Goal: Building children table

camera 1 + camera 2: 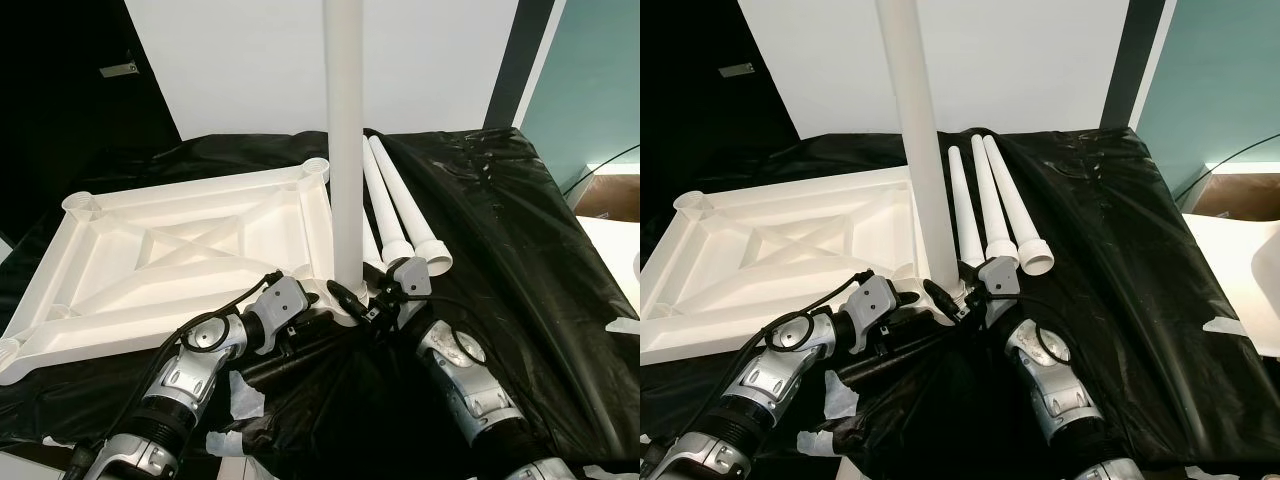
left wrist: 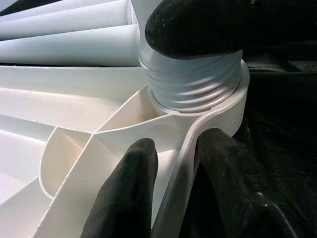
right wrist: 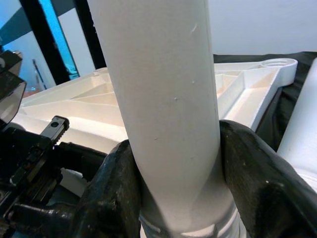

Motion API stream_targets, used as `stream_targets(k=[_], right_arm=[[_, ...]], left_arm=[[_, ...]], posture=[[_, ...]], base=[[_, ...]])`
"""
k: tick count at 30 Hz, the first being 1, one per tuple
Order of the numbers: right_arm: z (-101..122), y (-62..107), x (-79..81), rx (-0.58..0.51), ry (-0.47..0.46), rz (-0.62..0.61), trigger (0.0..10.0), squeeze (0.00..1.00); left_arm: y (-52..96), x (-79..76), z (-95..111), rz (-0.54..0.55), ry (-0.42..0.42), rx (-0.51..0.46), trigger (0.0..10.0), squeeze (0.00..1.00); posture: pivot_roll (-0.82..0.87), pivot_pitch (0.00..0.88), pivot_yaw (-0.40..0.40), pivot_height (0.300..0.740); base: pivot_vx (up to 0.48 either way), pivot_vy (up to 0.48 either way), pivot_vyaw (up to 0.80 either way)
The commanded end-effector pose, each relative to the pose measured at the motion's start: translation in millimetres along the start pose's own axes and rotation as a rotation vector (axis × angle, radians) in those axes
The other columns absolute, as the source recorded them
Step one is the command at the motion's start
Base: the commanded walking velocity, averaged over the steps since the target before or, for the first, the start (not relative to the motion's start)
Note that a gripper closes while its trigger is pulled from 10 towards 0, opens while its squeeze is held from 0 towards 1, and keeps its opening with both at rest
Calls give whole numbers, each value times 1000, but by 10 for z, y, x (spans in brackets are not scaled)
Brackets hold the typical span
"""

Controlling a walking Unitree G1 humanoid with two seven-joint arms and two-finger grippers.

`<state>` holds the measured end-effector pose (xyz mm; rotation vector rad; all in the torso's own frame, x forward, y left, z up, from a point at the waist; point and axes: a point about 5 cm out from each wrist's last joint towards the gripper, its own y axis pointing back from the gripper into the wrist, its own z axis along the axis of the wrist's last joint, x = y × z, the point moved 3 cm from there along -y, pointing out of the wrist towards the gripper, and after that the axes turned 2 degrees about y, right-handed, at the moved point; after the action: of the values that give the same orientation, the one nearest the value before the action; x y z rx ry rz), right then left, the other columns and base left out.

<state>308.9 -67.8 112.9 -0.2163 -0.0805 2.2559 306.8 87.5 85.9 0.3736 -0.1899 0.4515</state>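
Legs and a tabletop lay in front of me on a black plastic sheet point(image 1: 500, 230). The white tabletop point(image 1: 170, 250) lay upside down, so I saw its ribs and the round holes at its corners. One white leg point(image 1: 345, 150) stood straight up in the corner hole nearest me. Its ridged bottom end sat in that hole.

My right gripper point(image 3: 178, 163) squeezed this upright leg near its bottom. One black finger point(image 3: 116, 193) pressed one side of it, and the other finger pressed the other side.

My left gripper point(image 2: 173, 183) pinched the edge of the tabletop right beside that same corner. One finger point(image 2: 129, 193) was inside the rim and the other was outside it, with the thin white wall between them.

Three more white legs point(image 1: 995, 205) lay flat on the sheet, side by side, just to the right of the tabletop. Their wide ends pointed toward me.

Bits of white tape point(image 1: 240, 395) stuck to the sheet near my left arm. A white wall point(image 1: 250, 60) stood behind the sheet.
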Motion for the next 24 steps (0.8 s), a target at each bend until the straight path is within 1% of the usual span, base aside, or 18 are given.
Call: stream_targets(k=[1, 7, 8, 10, 12, 13, 14, 17, 18, 19, 20, 22, 23, 24], right_arm=[[-156, 67, -61, 69, -26, -63, 0, 0], [-118, 47, -73, 60, -18, -62, 0, 0], [-114, 42, -68, 64, -10, -53, 10000, 0], [-114, 42, -68, 64, -10, -53, 10000, 0], [-106, 40, -52, 73, 10, -39, 10000, 0], [-106, 40, -52, 73, 10, -39, 10000, 0], [-92, 40, -48, 75, 23, -32, 10000, 0], [-92, 40, -48, 75, 23, -32, 10000, 0], [-73, 38, -46, 74, 40, -18, 10000, 0], [-56, 36, -60, 74, 65, -3, 10000, 0], [-56, 36, -60, 74, 65, -3, 10000, 0], [-20, 26, -130, 78, 121, 25, 10000, 0], [-20, 26, -130, 78, 121, 25, 10000, 0], [5, 15, -173, 78, 141, 45, 10000, 0]], left_arm=[[-9, -135, -180, -62, 33, 71, 10000, 0], [-9, -123, -244, -70, 12, 123, 10000, 0], [-17, -108, -261, -59, 16, 137, 10000, 0], [-17, -108, -261, -59, 16, 137, 10000, 0], [-37, -47, -333, -18, 16, 199, 10000, 0], [-37, -47, -333, -18, 16, 199, 10000, 0], [-37, -30, -382, -10, 16, 239, 10000, 0], [-37, -30, -382, -10, 16, 239, 10000, 0], [-27, -39, -427, -22, 24, 270, 3922, 0], [-8, -82, -453, -58, 35, 286, 0, 0], [-8, -82, -453, -58, 35, 286, 0, 0], [9, -156, -446, -114, 43, 278, 0, 0], [9, -156, -446, -114, 43, 278, 0, 0], [-1, -154, -429, -111, 32, 267, 9961, 0]], posture=[[40, 0, 67, 740], [40, 0, 67, 740], [28, 0, 68, 740], [28, 0, 68, 740], [24, 0, 68, 740], [24, 0, 68, 740], [23, 0, 68, 740], [23, 0, 68, 740], [18, 0, 73, 740], [17, 0, 73, 740], [17, 0, 73, 740], [14, 0, 74, 740], [14, 0, 74, 740], [15, 0, 73, 740]], base=[[0, 0, 0], [0, 0, 0], [0, 0, 0], [0, 0, 0], [0, 0, 0], [0, 0, 0], [0, 0, 0], [0, 0, 0], [0, 0, 0], [0, 0, 0], [0, 0, 0], [0, 0, 0], [0, 0, 0], [0, 0, 0]])
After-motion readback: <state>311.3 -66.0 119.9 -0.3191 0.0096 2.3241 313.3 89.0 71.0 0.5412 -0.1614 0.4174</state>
